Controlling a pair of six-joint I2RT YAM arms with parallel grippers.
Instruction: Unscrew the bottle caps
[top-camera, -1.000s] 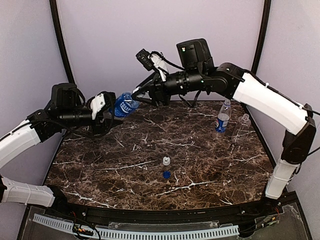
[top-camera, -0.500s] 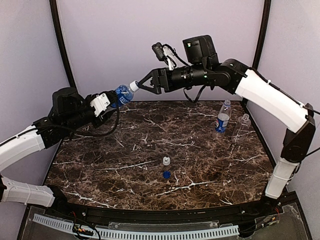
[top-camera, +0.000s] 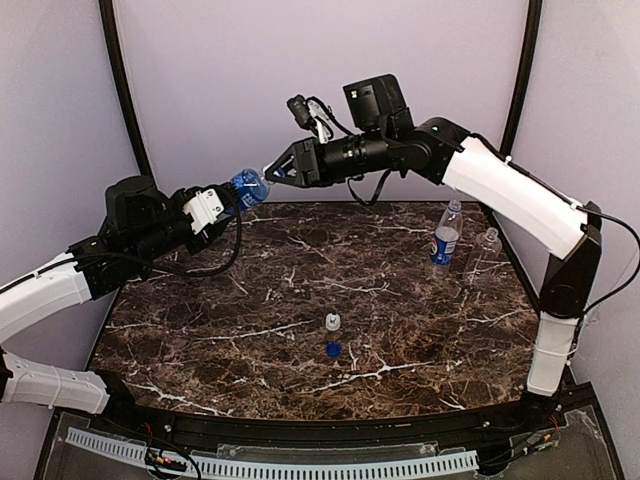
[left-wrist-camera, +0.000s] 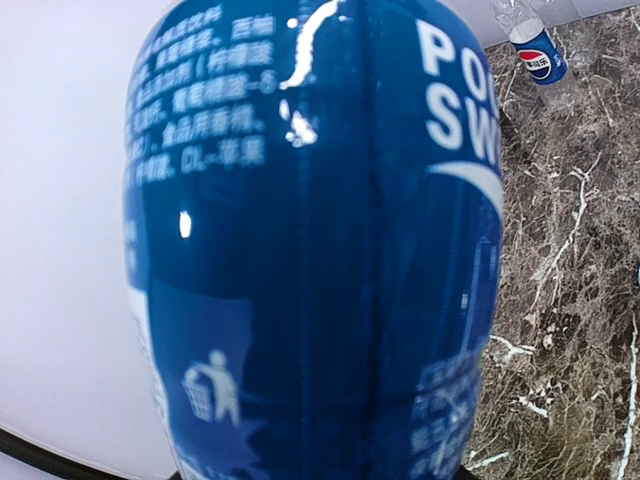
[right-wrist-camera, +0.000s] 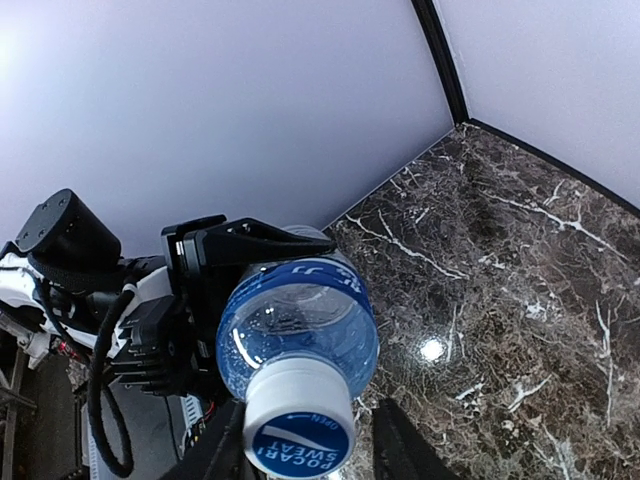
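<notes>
Just ahead of the left tool (top-camera: 228, 197), clamped on the blue-label bottle (top-camera: 247, 187), the right tool (top-camera: 274, 172) has released and re-straddled the cap (right-wrist-camera: 298, 428), grip not discernible: likely regrasping for another turn.

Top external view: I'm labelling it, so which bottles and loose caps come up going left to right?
Blue-label bottle → white cap and blue cap, level with each other → Pepsi bottle → unlabelled bottle.
</notes>
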